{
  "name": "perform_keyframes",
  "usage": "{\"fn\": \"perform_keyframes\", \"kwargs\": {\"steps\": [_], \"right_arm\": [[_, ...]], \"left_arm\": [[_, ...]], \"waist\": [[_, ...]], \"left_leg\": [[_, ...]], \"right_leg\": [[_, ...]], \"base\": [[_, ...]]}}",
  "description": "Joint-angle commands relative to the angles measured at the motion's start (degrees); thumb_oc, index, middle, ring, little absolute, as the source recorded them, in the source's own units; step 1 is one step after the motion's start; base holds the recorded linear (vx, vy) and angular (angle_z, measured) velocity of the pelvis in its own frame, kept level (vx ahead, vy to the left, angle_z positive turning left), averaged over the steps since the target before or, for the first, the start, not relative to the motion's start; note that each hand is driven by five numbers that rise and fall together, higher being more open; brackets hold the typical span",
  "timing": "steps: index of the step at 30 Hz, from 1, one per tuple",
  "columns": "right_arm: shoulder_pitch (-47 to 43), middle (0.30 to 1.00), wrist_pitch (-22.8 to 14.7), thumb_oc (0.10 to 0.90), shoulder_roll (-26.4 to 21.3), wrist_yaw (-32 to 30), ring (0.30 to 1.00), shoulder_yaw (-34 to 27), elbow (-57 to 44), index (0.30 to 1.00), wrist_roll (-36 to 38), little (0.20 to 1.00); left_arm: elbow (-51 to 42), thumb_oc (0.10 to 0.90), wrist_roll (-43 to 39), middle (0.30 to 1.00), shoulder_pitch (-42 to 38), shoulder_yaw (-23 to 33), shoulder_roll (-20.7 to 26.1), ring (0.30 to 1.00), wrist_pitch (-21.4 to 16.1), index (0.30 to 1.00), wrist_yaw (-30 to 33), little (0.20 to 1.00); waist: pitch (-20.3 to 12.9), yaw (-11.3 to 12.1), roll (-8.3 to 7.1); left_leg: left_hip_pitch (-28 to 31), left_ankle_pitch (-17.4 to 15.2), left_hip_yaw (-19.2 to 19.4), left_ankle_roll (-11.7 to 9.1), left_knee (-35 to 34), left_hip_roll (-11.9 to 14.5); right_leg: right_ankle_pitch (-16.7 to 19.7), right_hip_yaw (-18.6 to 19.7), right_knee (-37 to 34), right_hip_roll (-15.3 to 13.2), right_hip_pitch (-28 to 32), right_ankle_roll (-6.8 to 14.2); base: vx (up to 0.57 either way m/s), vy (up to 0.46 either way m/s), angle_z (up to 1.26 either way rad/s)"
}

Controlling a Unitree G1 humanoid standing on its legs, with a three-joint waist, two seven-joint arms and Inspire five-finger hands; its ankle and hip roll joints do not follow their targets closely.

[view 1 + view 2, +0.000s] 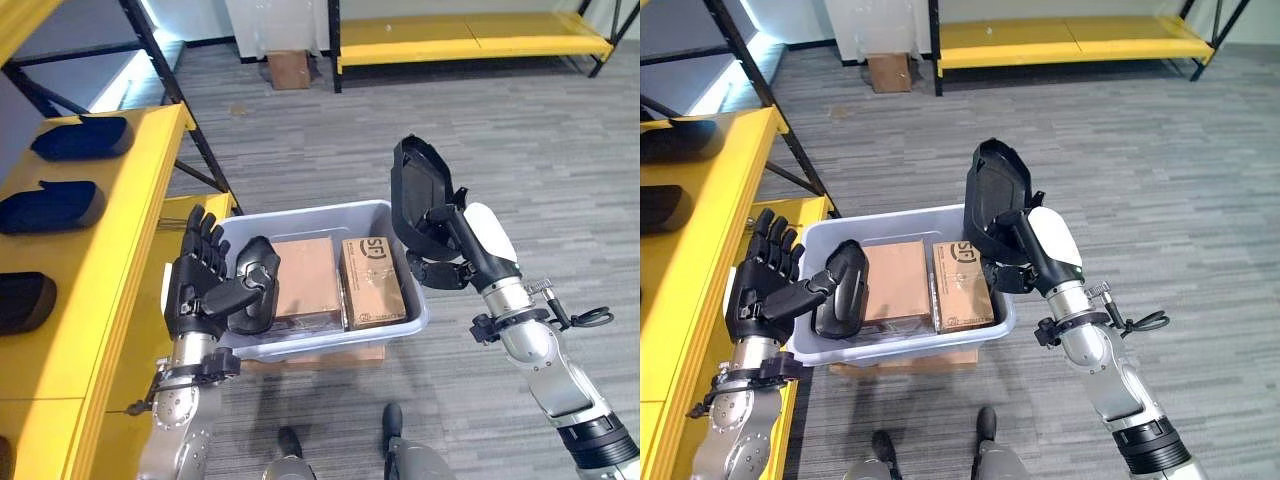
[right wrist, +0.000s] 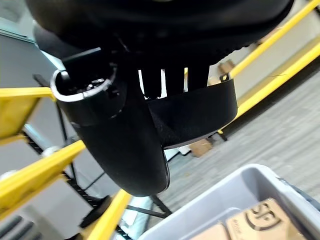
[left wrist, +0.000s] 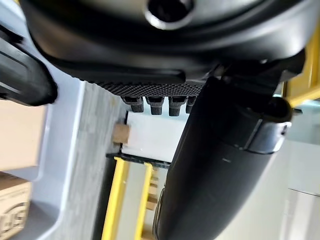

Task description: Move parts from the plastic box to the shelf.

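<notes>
A grey plastic box (image 1: 392, 213) stands on the floor in front of me with two cardboard cartons (image 1: 305, 280) inside. At its left end a black moulded part (image 1: 256, 288) leans upright. My left hand (image 1: 200, 290) is open just outside that end, fingers pointing forward and thumb (image 1: 820, 287) above the part. My right hand (image 1: 448, 262) is shut on a second black part (image 1: 422, 195), held upright above the box's right rim. The right wrist view shows this part (image 2: 200, 112) past the thumb (image 2: 117, 150). The yellow shelf (image 1: 130, 220) is on the left.
Four black parts (image 1: 82, 138) (image 1: 50, 206) (image 1: 22, 302) lie on the yellow shelf top. Black slanted shelf posts (image 1: 185, 110) rise behind the box. A flat cardboard piece (image 1: 320, 358) sits under the box. A low yellow rack (image 1: 470, 40) and a cardboard box (image 1: 290, 70) stand far back.
</notes>
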Motion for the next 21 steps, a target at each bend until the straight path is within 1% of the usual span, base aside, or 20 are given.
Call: {"fn": "perform_keyframes", "kwargs": {"steps": [1, 3, 4, 5, 6, 7, 8, 9, 11, 12, 13, 14, 15, 16, 19, 20, 21], "right_arm": [[-5.81, 0.3, -6.53, 0.4, -0.63, -4.61, 0.3, -2.55, -7.41, 0.3, 1.6, 0.3], [-5.47, 0.3, -6.43, 0.4, -0.72, -5.35, 0.3, -3.14, -7.46, 0.3, 0.89, 0.3], [-5.33, 0.3, -6.41, 0.4, -0.67, -5.64, 0.3, -3.32, -7.6, 0.3, 0.86, 0.3], [-5.32, 0.3, -6.42, 0.4, -0.66, -5.64, 0.3, -3.31, -7.6, 0.3, 0.86, 0.3], [-4.19, 0.3, -6.32, 0.4, 0.05, -6.48, 0.3, -3.62, -7.73, 0.3, 0.86, 0.3], [-4.12, 0.3, -6.33, 0.4, 0.05, -6.48, 0.3, -3.65, -7.75, 0.3, 0.86, 0.3], [-3.63, 0.3, -6.41, 0.4, 0.41, -6.61, 0.3, -3.83, -7.8, 0.3, 1.01, 0.3], [-1.76, 0.3, -6.42, 0.4, 1.28, -7.46, 0.3, -4.75, -7.85, 0.3, 1.19, 0.3], [-0.06, 0.3, -6.19, 0.4, 1.77, -7.91, 0.3, -5.88, -8.05, 0.3, 0.91, 0.3], [1.1, 0.3, -6.11, 0.4, 2.04, -8.25, 0.3, -6.64, -8.14, 0.3, 0.81, 0.3], [2.1, 0.3, -6.02, 0.4, 2.09, -8.31, 0.3, -7.38, -8.29, 0.3, 0.8, 0.3], [3.6, 0.3, -6.01, 0.4, 2.28, -8.54, 0.3, -8.68, -8.93, 0.3, 0.46, 0.3], [4.86, 0.3, -5.76, 0.4, 3.07, -8.47, 0.3, -9.38, -9.04, 0.3, -0.04, 0.3], [5.13, 0.3, -5.81, 0.4, 3.25, -8.4, 0.3, -9.42, -9.11, 0.3, -0.13, 0.3], [5.4, 0.3, -5.82, 0.4, 3.61, -8.14, 0.3, -9.69, -9.24, 0.3, 0.03, 0.3], [5.76, 0.3, -5.89, 0.4, 4.25, -7.59, 0.3, -9.72, -9.42, 0.3, 0.28, 0.3], [6.03, 0.3, -5.85, 0.4, 4.36, -7.36, 0.3, -9.89, -9.51, 0.3, 0.2, 0.3]], "left_arm": [[-1.95, 0.9, -0.33, 1.0, -2.62, 1.08, 0.98, 1.0, -4.35, 1.0, -0.44, 1.0], [-1.47, 0.9, -0.62, 1.0, -2.85, 1.09, 0.9, 1.0, -4.33, 1.0, -0.52, 1.0], [-1.18, 0.9, -0.81, 1.0, -2.93, 1.05, 0.78, 1.0, -4.39, 1.0, -0.57, 1.0], [-1.16, 0.9, -0.82, 1.0, -2.92, 1.06, 0.79, 1.0, -4.41, 1.0, -0.58, 1.0], [-0.92, 0.9, -1.12, 1.0, -3.1, 0.35, 0.33, 1.0, -4.38, 1.0, -0.99, 1.0], [-0.91, 0.9, -1.12, 1.0, -3.09, 0.32, 0.34, 1.0, -4.39, 1.0, -0.99, 1.0], [-0.86, 0.9, -1.16, 1.0, -3.33, 0.0, 0.18, 1.0, -4.34, 1.0, -1.01, 1.0], [-0.66, 0.9, -1.63, 1.0, -4.17, -1.09, 0.21, 1.0, -4.1, 1.0, -1.24, 1.0], [-0.89, 0.9, -1.95, 1.0, -4.74, -1.71, 0.52, 1.0, -4.0, 1.0, -1.56, 1.0], [-0.94, 0.9, -1.95, 1.0, -4.85, -1.87, 0.66, 1.0, -3.91, 1.0, -1.67, 1.0], [-1.02, 0.9, -1.77, 1.0, -4.73, -2.11, 0.72, 1.0, -3.79, 1.0, -1.87, 1.0], [-1.11, 0.9, -1.52, 1.0, -4.56, -2.72, 0.68, 1.0, -3.46, 1.0, -2.13, 1.0], [-0.92, 0.9, -1.25, 1.0, -4.04, -2.31, 0.7, 1.0, -3.39, 1.0, -2.47, 1.0], [-0.94, 0.9, -0.82, 1.0, -3.77, -1.87, 0.81, 1.0, -3.55, 1.0, -2.39, 1.0], [-0.99, 0.9, -0.15, 1.0, -3.38, -1.3, 0.91, 1.0, -3.44, 1.0, -2.3, 1.0], [-1.59, 0.9, 0.68, 1.0, -2.43, 0.1, 1.17, 1.0, -3.56, 1.0, -2.64, 1.0], [-1.73, 0.9, 0.9, 1.0, -2.05, 0.57, 1.19, 1.0, -3.68, 1.0, -2.71, 1.0]], "waist": [[-4.6, 2.5, -2.19], [-4.56, 1.98, -2.41], [-4.48, 1.49, -2.65], [-4.42, 1.4, -2.67], [-4.95, 0.38, -3.07], [-4.88, 0.28, -3.02], [-5.31, -0.16, -3.13], [-6.02, -1.97, -3.02], [-6.74, -3.11, -2.41], [-7.24, -3.84, -1.81], [-7.69, -4.25, -1.43], [-8.3, -5.15, -0.83], [-8.54, -4.75, -0.25], [-8.62, -4.53, -0.24], [-8.67, -4.23, -0.62], [-8.59, -3.56, -1.1], [-8.58, -3.21, -1.35]], "left_leg": [[-7.31, 16.15, -9.8, -3.63, -3.81, -1.29], [-7.04, 13.93, -7.57, -3.1, -2.7, -1.92], [-6.31, 11.8, -6.08, -2.68, 0.47, -1.66], [-6.5, 11.43, -6.22, -2.67, 0.99, -1.65], [-3.64, 6.84, -4.71, -2.26, 5.94, -1.02], [-3.69, 6.66, -4.87, -2.29, 6.18, -0.96], [-1.73, 5.41, -4.6, -2.95, 8.03, -0.35], [2.23, 4.45, -1.44, -3.39, 10.42, 2.12], [5.26, 3.74, -0.25, -4.02, 8.74, 2.83], [6.95, 2.88, 0.35, -4.34, 7.08, 2.72], [7.43, 2.03, 0.78, -4.18, 5.27, 2.2], [7.74, 0.28, 3.8, -3.89, 1.28, 1.8], [7.41, -1.95, 2.47, -3.32, -2.4, -0.19], [7.43, -2.53, 1.89, -2.81, -3.22, -1.17], [7.43, -3.17, 1.9, -1.96, -3.92, -2.51], [7.03, -4.2, 2.26, -1.11, -4.17, -3.92], [6.88, -4.58, 2.16, -0.81, -4.25, -4.59]], "right_leg": [[-8.75, -2.25, -0.93, -2.37, 5.69, 3.36], [-7.52, -4.32, -2.14, -3.66, 5.06, 3.54], [-6.89, -5.63, -2.57, -4.36, 4.57, 3.34], [-6.95, -5.72, -2.58, -4.4, 4.69, 3.38], [-6.01, -9.02, -3.24, -5.54, 4.2, 2.95], [-6.07, -9.16, -3.25, -5.5, 4.35, 2.96], [-6.76, -9.62, -3.27, -5.6, 4.49, 3.14], [-6.88, -13.64, -2.6, -6.04, 3.95, 2.95], [-6.74, -16.53, -1.69, -6.84, 3.23, 3.53], [-6.59, -18.11, -0.9, -7.53, 2.61, 3.97], [-6.38, -18.9, -0.59, -7.97, 2.57, 4.39], [-5.79, -20.49, 0.08, -9.29, 2.46, 5.26], [-4.34, -20.46, -0.23, -10.29, 2.3, 5.96], [-3.65, -20.3, -0.25, -10.71, 2.4, 6.28], [-2.16, -20.51, -0.34, -11.92, 2.46, 7.25], [-0.3, -20.37, -0.53, -13.3, 2.53, 8.25], [0.33, -20.46, -0.61, -13.93, 2.73, 8.68]], "base": [[-0.13, -0.106, 0.94], [-0.19, -0.141, 1.07], [-0.13, -0.094, 0.71], [-0.23, -0.122, 0.77], [-0.15, -0.072, 0.53], [-0.13, -0.088, 0.71], [-0.07, -0.021, 1.38], [-0.1, -0.002, 1.52], [-0.14, 0.084, 1.6], [-0.1, 0.14, 1.3], [-0.1, 0.197, 1.06], [-0.09, 0.292, 1.03], [-0.08, 0.329, 1.21], [-0.04, 0.249, 1.03], [-0.03, 0.178, 0.28], [-0.05, 0.222, 0.22], [-0.08, 0.299, 0.26]]}}
